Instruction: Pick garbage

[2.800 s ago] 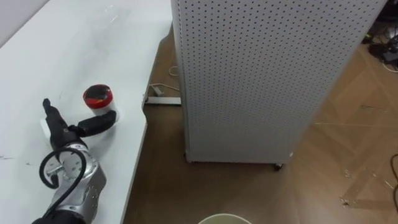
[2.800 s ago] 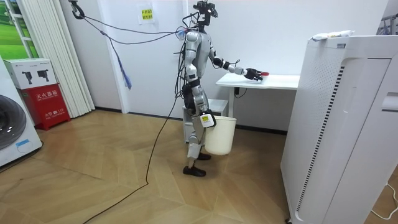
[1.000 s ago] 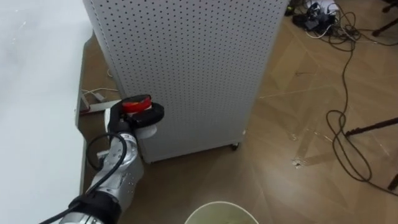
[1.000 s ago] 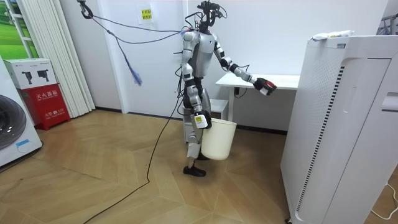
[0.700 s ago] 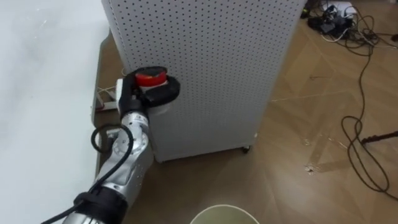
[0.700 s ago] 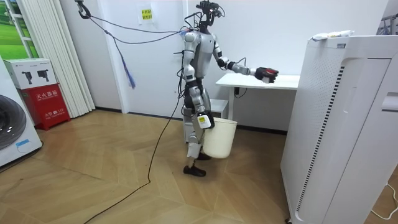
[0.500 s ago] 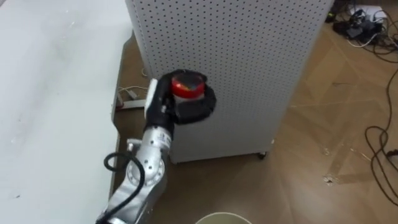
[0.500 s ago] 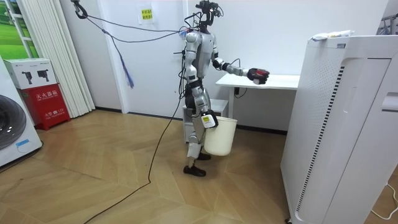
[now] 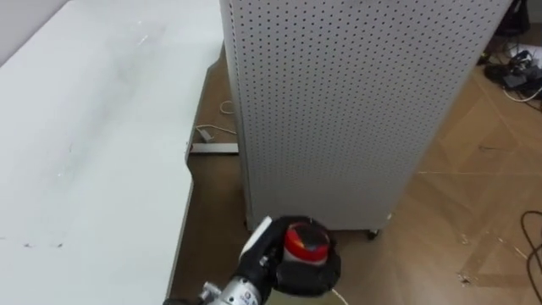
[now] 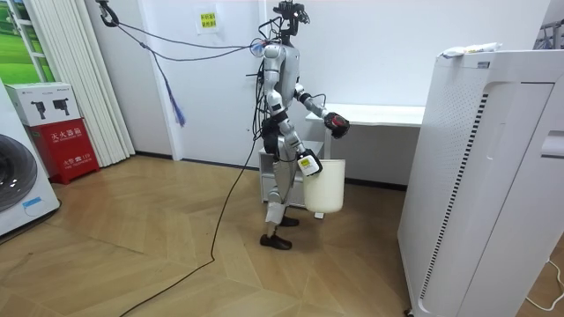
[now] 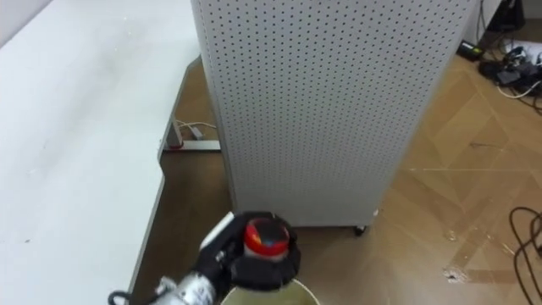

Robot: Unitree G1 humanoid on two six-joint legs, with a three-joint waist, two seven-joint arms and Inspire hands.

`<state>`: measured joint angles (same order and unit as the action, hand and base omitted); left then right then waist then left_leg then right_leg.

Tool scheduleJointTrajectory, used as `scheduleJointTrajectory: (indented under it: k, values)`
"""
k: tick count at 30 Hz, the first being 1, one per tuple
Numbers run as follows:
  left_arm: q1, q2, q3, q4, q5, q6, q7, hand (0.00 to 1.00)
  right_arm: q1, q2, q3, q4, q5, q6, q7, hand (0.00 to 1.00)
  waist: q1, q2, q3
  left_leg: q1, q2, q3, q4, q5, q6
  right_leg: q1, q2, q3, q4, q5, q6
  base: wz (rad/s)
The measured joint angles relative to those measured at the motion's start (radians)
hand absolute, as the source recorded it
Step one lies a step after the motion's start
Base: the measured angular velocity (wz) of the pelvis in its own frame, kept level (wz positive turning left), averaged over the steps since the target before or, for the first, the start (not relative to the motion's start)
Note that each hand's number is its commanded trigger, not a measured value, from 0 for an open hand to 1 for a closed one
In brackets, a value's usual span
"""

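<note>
Beside white table (image 9: 85, 169), facing perforated cabinet (image 9: 356, 110), wood floor (image 9: 474, 195) below. Gripping red-capped garbage (image 9: 306, 241) tight in left hand (image 9: 275, 264), cap pointing up. Hovering it right over bin (image 10: 328, 189), mouth lying directly below, so needing just a straight drop, prob. Holding bin up off floor with right hand (image 10: 307, 164) in room view.

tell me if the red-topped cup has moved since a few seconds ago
Yes. The red-topped cup, in the left hand, has come off the white table and back toward the robot, above the bucket.
</note>
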<state>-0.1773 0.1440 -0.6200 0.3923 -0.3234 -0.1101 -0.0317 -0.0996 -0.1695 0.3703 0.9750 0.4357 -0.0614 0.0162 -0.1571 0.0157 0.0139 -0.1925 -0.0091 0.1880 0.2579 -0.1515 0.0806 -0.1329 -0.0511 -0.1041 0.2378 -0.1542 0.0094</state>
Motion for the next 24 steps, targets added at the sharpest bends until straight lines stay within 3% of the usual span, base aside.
scheduleJointTrajectory:
  k: [7, 8, 9, 17, 24]
  values:
    - [0.021, 0.009, -0.045, 0.000, -0.002, 0.001, -0.044, 1.00, 0.001, -0.005, 0.000, -0.006, -0.001, 0.000, 0.009, 1.00, 0.000, 0.004, 0.0018, -0.006, 0.000, 0.000, 0.000, 0.000, 0.000, -0.005, 0.000, -0.006, -0.002, 0.000, 0.000, 0.00]
    - [0.021, 0.015, -0.055, 0.000, -0.008, 0.002, -0.050, 0.58, 0.001, -0.010, 0.000, -0.006, -0.001, 0.000, 0.010, 1.00, 0.000, 0.007, 0.0025, -0.007, 0.000, 0.000, 0.000, 0.000, 0.000, -0.006, 0.001, -0.007, -0.002, 0.000, 0.000, 0.00]
    - [0.021, 0.019, -0.065, 0.000, -0.022, 0.004, -0.053, 0.00, 0.001, -0.014, 0.000, -0.006, 0.000, 0.000, 0.010, 1.00, 0.001, 0.011, 0.0027, -0.008, 0.000, 0.000, -0.001, 0.000, 0.000, -0.007, 0.001, -0.008, -0.002, 0.000, 0.000, 0.00]
    - [0.027, 0.040, -0.073, 0.000, -0.039, 0.020, -0.090, 0.00, 0.003, -0.036, 0.000, -0.006, 0.013, 0.000, 0.011, 1.00, -0.001, 0.049, 0.0036, -0.005, 0.000, 0.000, -0.008, 0.000, 0.000, -0.007, 0.000, -0.009, -0.001, 0.000, 0.000, 0.00]
    - [0.054, 0.048, -0.074, 0.000, -0.036, 0.031, -0.138, 0.00, 0.003, -0.046, 0.000, -0.006, -0.004, 0.000, 0.041, 1.00, -0.003, 0.051, 0.0037, -0.006, -0.003, 0.001, -0.012, 0.000, 0.000, -0.009, 0.000, -0.009, -0.001, 0.000, 0.000, 0.00]
